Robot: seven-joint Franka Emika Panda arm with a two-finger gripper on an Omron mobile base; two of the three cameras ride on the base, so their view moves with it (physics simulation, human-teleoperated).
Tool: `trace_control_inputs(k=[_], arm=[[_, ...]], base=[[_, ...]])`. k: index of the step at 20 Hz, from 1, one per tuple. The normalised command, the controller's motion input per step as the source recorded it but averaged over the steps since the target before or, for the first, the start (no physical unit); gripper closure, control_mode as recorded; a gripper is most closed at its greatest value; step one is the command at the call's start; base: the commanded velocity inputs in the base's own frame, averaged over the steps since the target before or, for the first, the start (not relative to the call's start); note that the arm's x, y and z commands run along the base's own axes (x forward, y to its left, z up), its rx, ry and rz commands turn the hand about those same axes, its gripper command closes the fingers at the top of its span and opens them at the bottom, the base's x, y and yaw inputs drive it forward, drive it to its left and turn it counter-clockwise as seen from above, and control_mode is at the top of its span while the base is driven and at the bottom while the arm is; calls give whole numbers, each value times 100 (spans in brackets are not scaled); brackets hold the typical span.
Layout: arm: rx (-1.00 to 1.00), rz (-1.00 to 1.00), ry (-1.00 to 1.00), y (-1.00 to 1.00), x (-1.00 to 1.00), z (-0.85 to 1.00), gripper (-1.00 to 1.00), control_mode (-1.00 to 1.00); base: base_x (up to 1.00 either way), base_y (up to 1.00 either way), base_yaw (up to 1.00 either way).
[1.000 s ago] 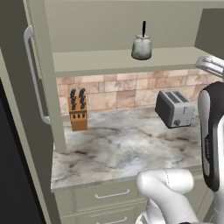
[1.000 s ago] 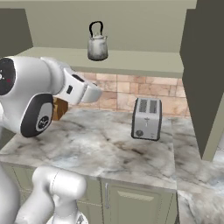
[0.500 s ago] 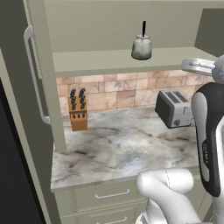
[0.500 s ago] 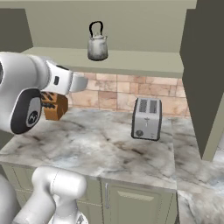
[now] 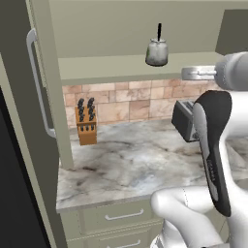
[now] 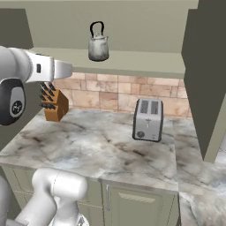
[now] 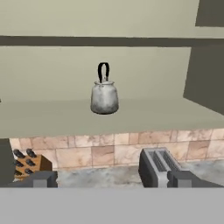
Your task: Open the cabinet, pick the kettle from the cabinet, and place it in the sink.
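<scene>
Swinging level over the last second, the arm turned its gripper [image 7: 111, 179] toward the open cabinet [image 5: 46, 97], fingers [image 7: 43, 179] spread wide and empty. The kettle [image 7: 104, 97] stood upright on the cabinet shelf, well apart, above the toaster [image 6: 148, 119] on the counter [image 6: 88, 145]. Reaching in looked next.

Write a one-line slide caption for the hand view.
Open gripper faces the kettle standing on the opened cabinet shelf, above the toaster and knife block.
</scene>
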Motion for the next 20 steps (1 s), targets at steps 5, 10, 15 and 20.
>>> trace_control_inputs(k=[5,10,15,20], arm=[[-14,0,5,23,17,15,-100,-100],[-4,0,5,9,22,12,-100,-100],[3,0,1,0,24,1,-100,-100],[1,0,-4,6,26,0,-100,-100]], base=[[0,0,0],[0,0,0],[0,0,0],[0,0,0]])
